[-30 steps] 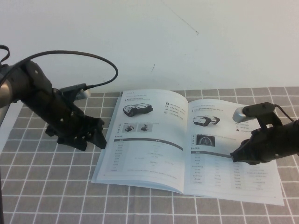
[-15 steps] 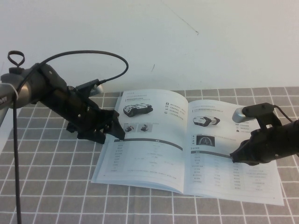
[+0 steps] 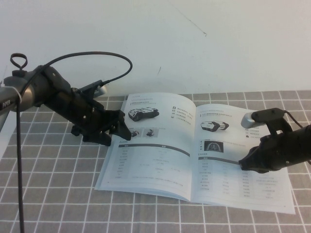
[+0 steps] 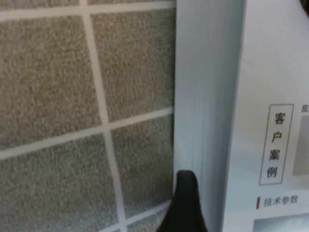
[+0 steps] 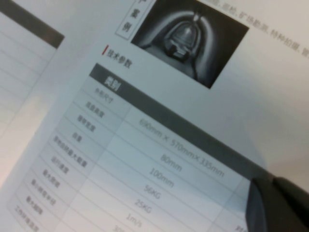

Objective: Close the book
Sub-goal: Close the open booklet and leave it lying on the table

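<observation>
An open book (image 3: 160, 155) lies flat on the grey checked cloth, printed pages up. My left gripper (image 3: 124, 127) sits low at the book's left edge, open. One of its fingertips (image 4: 186, 200) touches the stacked page edges (image 4: 207, 96) of the left half. My right gripper (image 3: 241, 164) is shut, with its tips resting on the right-hand page. In the right wrist view the closed fingers (image 5: 277, 203) sit on a printed table of that page (image 5: 145, 121). Nothing is held by either gripper.
The checked cloth (image 3: 48, 184) covers the table to the left of and in front of the book. A white wall stands behind. A black cable (image 3: 97, 56) loops above my left arm.
My left arm has swung right and slightly back, bringing its gripper from the bare cloth to the book's left edge. The right gripper and the book have stayed put.
</observation>
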Controlling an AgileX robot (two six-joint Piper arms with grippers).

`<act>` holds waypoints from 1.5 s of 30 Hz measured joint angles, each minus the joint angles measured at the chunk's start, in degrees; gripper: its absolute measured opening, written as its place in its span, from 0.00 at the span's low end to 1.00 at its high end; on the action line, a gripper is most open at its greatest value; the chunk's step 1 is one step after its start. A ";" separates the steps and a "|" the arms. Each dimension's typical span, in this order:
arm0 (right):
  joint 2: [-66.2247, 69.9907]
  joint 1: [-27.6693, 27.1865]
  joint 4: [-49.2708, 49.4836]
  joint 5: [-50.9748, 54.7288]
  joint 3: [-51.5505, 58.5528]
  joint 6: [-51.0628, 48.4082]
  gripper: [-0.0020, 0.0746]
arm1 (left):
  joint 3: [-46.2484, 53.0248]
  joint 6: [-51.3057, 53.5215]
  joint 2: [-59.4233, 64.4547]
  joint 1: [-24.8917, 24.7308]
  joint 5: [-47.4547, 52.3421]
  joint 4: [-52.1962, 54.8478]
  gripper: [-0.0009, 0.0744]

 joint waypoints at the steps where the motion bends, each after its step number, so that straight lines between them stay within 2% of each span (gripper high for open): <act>1: 0.00 0.00 0.00 0.09 0.00 0.00 0.02 | -0.09 -0.61 0.00 0.00 -0.02 0.00 0.70; 29: 4.26 -1.07 3.39 4.94 -1.99 0.00 0.02 | -1.05 -4.51 0.60 0.11 0.11 2.17 0.70; 45: 4.39 -1.07 3.63 4.94 -1.99 -0.34 0.02 | -0.94 10.38 1.88 0.22 6.35 -25.16 0.70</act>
